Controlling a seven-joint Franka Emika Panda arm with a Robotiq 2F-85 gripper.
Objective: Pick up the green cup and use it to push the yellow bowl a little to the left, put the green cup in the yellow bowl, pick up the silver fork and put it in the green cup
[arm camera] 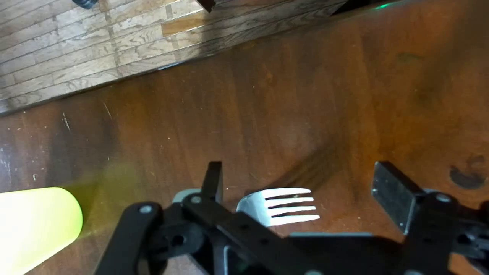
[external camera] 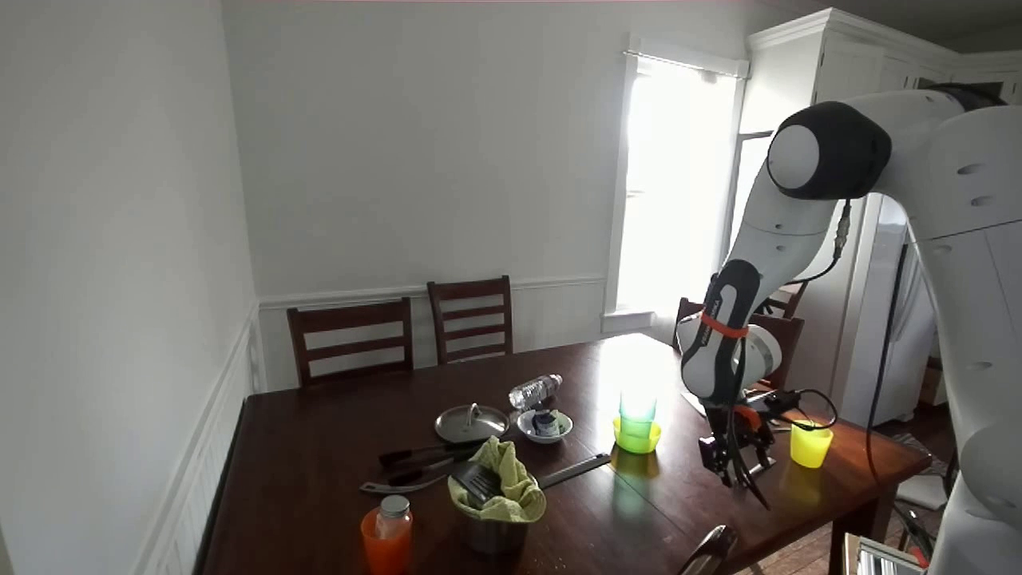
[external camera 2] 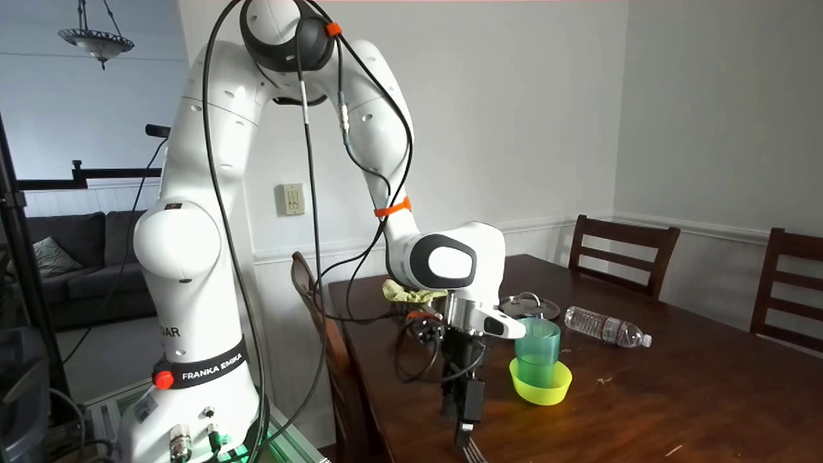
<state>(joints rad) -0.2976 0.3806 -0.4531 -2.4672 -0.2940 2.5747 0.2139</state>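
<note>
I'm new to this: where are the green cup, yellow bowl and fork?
Green cup [external camera 2: 537, 347], in an exterior view: its side wall.
Yellow bowl [external camera 2: 543, 395], in an exterior view: its outer wall.
Fork [arm camera: 256, 208], in the wrist view: its head, behind the tines.

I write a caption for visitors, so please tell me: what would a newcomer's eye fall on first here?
Probably the white robot arm, reaching over the dark table in both exterior views. Next may come the yellow bowl on that table, with the green cup standing in it. In the wrist view, the silver fork stands out between the open jaws of the end effector.
</note>
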